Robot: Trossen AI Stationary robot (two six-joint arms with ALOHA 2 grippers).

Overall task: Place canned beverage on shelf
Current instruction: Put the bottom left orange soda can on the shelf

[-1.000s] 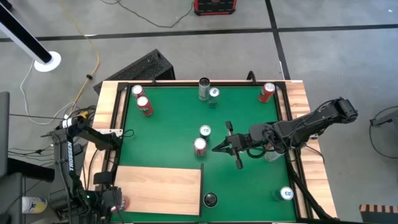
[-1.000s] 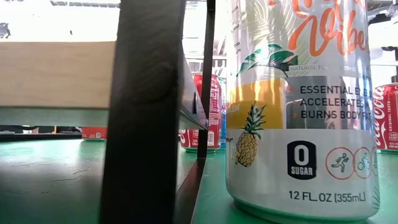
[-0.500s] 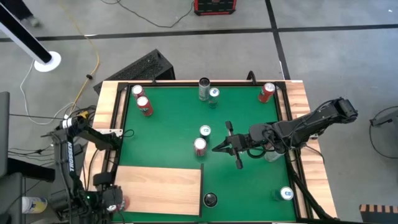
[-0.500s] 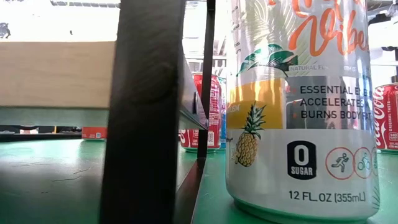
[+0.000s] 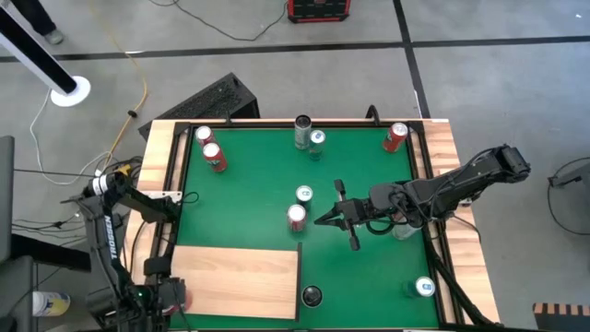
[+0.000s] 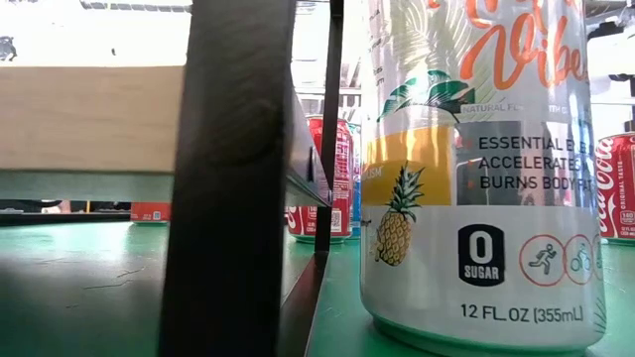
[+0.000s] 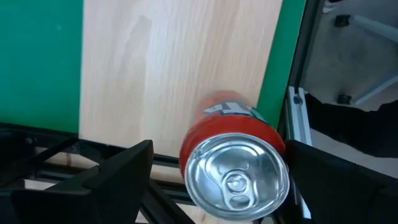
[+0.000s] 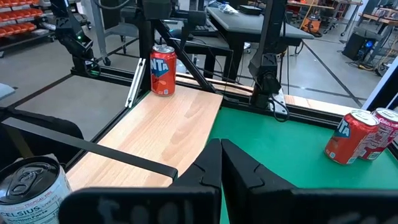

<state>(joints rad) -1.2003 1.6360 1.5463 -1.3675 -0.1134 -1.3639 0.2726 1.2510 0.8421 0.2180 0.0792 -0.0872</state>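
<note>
A red canned beverage (image 7: 233,168) stands upright on the shelf (image 5: 235,281), a pale wooden board, at its near left corner (image 8: 163,70). My left gripper (image 5: 171,297) hangs over the can, open. Its fingers (image 7: 112,180) stand on either side of the can's top. My right gripper (image 5: 323,219) is shut and holds nothing, high over the green mat (image 5: 369,267) near the table's middle, beside a red-and-white can (image 5: 296,217).
Other cans stand on the mat: two red (image 5: 210,146) far left, a silver (image 5: 302,129) and a green-topped one (image 5: 317,140) at the far edge, a red (image 5: 395,136) far right, one (image 5: 304,195) mid-table, one (image 5: 312,296) near the front, a blue (image 5: 423,288) near right.
My left arm has shifted slightly at the shelf's near left corner. The red can stays upright on the board.
</note>
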